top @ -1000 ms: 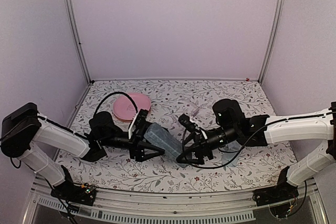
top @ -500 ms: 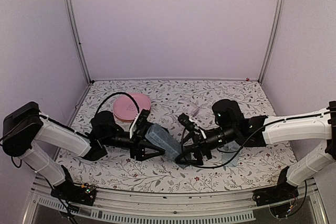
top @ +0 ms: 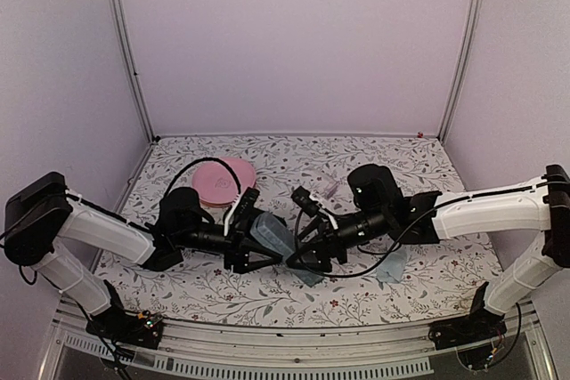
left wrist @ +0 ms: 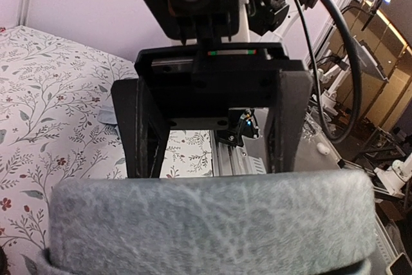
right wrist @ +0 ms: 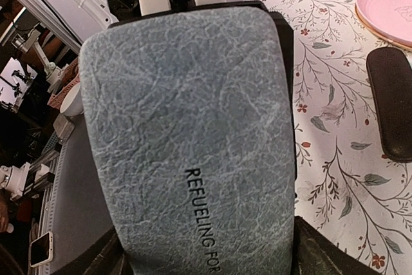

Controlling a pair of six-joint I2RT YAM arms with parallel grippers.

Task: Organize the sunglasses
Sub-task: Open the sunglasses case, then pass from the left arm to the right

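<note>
Your two arms meet near the middle of the worktop [top: 419, 162]. Your left pincer [top: 259, 239] is clamped on the grey-blue case [top: 272, 232] and holds it tilted, with its free end toward 3 o'clock. Your right pincer [left wrist: 214, 164] faces it from 3 o'clock with its jaws spread wide. In the left wrist view its two fingers [left wrist: 140, 130] stand either side of the case's far edge, and you cannot tell whether they touch it. In the right wrist view the case's broad textured face fills most of the frame, printed with "REFUELING FOR".

The pale pinkish sunglasses [top: 329, 187] lie on the worktop at about 12 o'clock from your right pincer, just behind that arm, and are too small to make out in detail. The pink plate [top: 223, 181] sits at 11 o'clock from your left pincer. In the right wrist view the black oval case [right wrist: 391, 104] lies near the plate. A light blue cloth [top: 392, 266] lies under your right forearm.
</note>
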